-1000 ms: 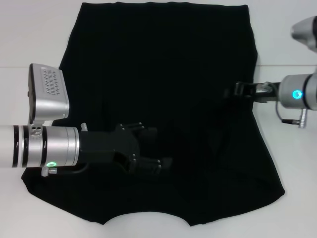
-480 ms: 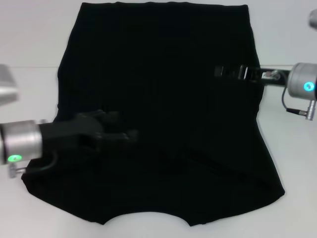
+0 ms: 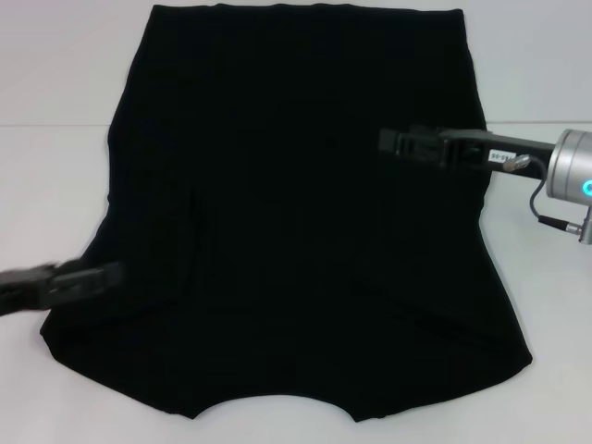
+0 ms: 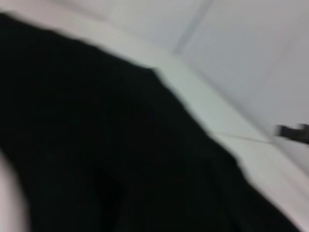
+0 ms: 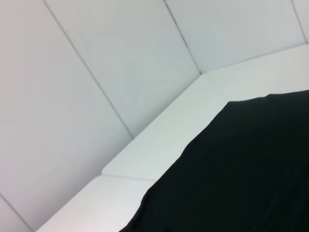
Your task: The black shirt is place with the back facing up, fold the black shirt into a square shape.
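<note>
- One black shirt (image 3: 296, 213) is lying flat across the middle of the white worktop (image 3: 55, 74), plain side up, with both sleeves already folded in over the body.
- Its straight hem is running close to the far edge of the worktop, while the curved neckline is sitting at the near edge.
- Bare white surface is showing on both sides: a broad strip along the left edge and another along the right edge, widest toward the far corners.
- The shirt's near corners are flaring outward, leaving less bare surface at the near left and near right.
- The left gripper (image 3: 102, 276) is reaching in low from the left edge, its arm stretched almost level, its tip over the shirt's left border near the near-left corner. I cannot tell how far its fingers are parted, but they are not pinching cloth.
- The right gripper (image 3: 398, 143) is extending from the right edge, level, over the shirt's right side nearer the far edge than the near edge. Its opening cannot be judged either.
</note>
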Controlling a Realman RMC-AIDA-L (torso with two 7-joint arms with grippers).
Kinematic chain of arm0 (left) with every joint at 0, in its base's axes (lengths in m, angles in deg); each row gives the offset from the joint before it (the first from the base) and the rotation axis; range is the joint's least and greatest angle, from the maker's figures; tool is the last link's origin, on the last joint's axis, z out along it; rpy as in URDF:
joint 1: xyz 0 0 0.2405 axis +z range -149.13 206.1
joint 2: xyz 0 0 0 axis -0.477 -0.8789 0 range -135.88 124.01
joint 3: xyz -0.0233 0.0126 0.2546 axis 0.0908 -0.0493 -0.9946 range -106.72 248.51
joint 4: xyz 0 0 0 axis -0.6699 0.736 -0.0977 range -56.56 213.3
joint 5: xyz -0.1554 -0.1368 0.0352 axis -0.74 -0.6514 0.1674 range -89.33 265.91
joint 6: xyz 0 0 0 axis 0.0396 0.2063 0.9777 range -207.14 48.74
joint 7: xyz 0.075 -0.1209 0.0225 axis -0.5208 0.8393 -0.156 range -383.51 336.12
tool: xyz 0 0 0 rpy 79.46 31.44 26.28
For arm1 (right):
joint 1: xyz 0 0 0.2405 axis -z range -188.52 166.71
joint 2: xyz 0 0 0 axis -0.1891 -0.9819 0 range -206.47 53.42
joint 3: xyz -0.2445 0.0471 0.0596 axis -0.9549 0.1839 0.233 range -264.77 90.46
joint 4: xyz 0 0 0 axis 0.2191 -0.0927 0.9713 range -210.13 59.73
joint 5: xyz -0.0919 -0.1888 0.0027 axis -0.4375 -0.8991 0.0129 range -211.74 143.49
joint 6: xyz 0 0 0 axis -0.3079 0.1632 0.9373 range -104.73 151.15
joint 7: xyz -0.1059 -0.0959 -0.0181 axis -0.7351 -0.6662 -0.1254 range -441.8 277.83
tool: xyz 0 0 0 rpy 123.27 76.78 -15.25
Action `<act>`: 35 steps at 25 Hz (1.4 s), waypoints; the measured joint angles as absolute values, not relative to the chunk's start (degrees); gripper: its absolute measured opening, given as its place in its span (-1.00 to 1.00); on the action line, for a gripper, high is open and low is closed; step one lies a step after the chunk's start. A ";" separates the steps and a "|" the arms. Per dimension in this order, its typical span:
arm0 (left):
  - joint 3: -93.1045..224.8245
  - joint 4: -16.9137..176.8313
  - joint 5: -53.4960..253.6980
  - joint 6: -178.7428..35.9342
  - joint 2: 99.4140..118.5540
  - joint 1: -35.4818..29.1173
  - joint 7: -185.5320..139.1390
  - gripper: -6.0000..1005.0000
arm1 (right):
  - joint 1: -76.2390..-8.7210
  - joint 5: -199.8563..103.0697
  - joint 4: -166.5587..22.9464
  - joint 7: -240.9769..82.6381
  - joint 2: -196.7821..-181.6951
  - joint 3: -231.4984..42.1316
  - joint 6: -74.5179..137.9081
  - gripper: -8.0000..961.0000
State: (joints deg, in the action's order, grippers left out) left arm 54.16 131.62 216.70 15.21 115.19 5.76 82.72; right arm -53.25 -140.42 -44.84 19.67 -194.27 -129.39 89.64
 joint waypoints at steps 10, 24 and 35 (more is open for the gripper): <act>59.98 132.93 231.24 9.88 114.09 5.14 91.78 0.87 | -53.59 -140.65 -44.89 19.50 -194.46 -130.74 89.89 0.58; 55.26 127.92 233.30 5.96 113.57 2.24 92.03 0.73 | -52.77 -140.34 -44.88 20.00 -194.14 -130.63 90.28 0.58; 55.61 127.89 233.69 5.71 113.39 2.27 92.80 0.08 | -52.27 -140.46 -44.87 20.05 -193.55 -130.76 91.38 0.57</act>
